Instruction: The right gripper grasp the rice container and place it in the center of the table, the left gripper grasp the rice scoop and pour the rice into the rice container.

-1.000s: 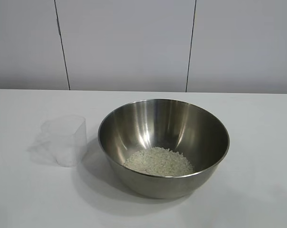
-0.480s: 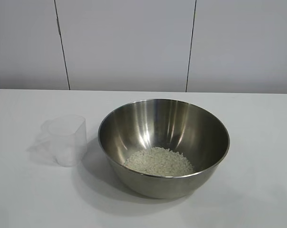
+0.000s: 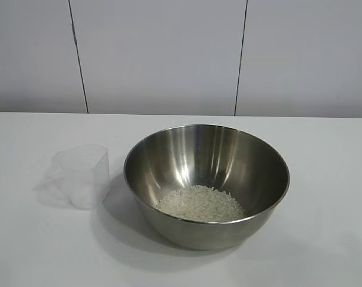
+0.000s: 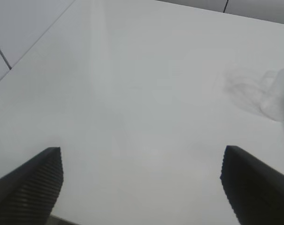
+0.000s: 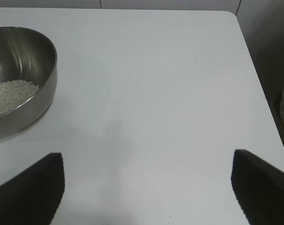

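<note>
The left gripper (image 4: 142, 183) hangs above the bare white table (image 4: 132, 93), its two ribbed black fingers (image 4: 31, 185) spread wide with nothing between them. Toward two o'clock of the gripper, well apart, the rice scoop (image 4: 279, 101) stands on the table, partly cut off at the frame edge.

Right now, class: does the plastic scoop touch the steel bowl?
Apart. The exterior view shows a strip of table between the rice scoop and the rice container.

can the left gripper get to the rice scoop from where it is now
Probably yes. The left gripper is open above bare table, and the rice scoop stands upright ahead with nothing between; the rice container sits beside it, apart.
</note>
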`<state>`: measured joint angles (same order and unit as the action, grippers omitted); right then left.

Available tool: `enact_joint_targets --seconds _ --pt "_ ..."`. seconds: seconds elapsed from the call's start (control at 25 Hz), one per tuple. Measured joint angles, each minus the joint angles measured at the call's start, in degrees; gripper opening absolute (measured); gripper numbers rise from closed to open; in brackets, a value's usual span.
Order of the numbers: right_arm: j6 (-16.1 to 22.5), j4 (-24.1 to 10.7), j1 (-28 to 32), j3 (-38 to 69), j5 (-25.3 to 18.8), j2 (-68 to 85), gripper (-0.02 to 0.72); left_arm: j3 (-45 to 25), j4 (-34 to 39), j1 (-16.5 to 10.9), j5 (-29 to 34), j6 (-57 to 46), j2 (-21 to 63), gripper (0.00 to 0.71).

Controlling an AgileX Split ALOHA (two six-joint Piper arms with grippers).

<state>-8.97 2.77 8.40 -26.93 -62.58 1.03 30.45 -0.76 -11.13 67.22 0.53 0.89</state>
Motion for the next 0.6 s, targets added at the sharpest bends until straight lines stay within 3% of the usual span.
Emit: enact_joint_targets --seconds 0.6 --pt "0.0 0.0 0.0 0.0 0.0 0.0 0.661 -2.96 -0.04 0.76 -2.16 0.0 0.0 0.654"
